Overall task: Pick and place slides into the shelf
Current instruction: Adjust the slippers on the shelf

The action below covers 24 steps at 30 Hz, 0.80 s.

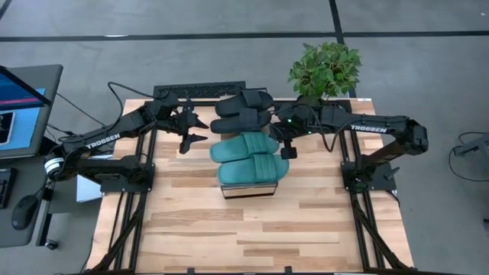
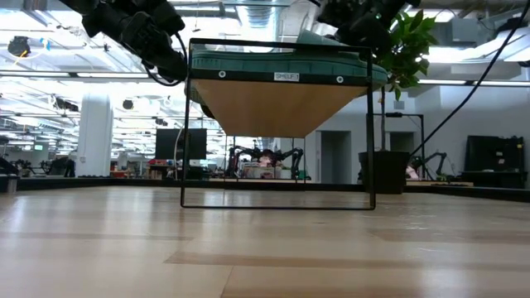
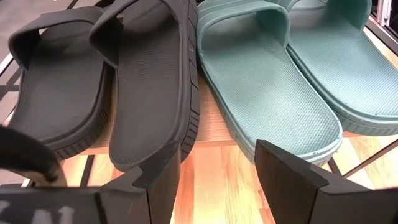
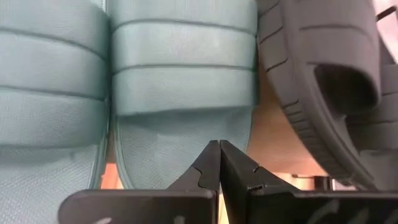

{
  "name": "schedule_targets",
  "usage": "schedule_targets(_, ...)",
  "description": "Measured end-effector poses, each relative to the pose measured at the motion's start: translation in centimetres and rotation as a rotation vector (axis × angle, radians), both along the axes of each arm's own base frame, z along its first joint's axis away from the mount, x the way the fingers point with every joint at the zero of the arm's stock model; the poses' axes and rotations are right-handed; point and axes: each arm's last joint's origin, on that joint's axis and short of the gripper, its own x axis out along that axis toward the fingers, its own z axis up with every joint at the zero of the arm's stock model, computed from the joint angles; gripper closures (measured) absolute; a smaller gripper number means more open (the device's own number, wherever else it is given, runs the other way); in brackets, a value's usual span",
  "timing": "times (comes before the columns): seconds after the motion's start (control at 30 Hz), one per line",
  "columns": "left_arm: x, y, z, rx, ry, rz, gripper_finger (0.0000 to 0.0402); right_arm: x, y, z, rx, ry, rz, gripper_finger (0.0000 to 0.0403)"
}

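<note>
Matt rubber slides [image 3: 149, 93], light-wood shelf [image 1: 248, 191]

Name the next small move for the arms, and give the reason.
Probably keep the left arm still and use the right gripper to nudge the front teal slide further onto the shelf. All four slides already lie on it: two black ones and two teal ones. The left gripper is open and empty, and the right gripper is shut on nothing.

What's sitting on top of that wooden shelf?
Two black rubber slides and two teal-green rubber slides lie side by side, covering most of the light-wood shelf.
</note>
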Motion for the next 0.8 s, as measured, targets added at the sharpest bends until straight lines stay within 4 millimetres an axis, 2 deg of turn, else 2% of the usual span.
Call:
schedule_targets(0.13,0.0,0.0,0.0,-0.004,0.0,0.002,0.0207,0.2,0.2,-0.6,0.056,0.029,0.013,0.0403)
schedule_targets(0.8,0.0,0.0,-0.1,-0.009,0.007,0.002,0.0207,0.6,2.8,-0.5,0.176,0.009,0.176,0.0403)
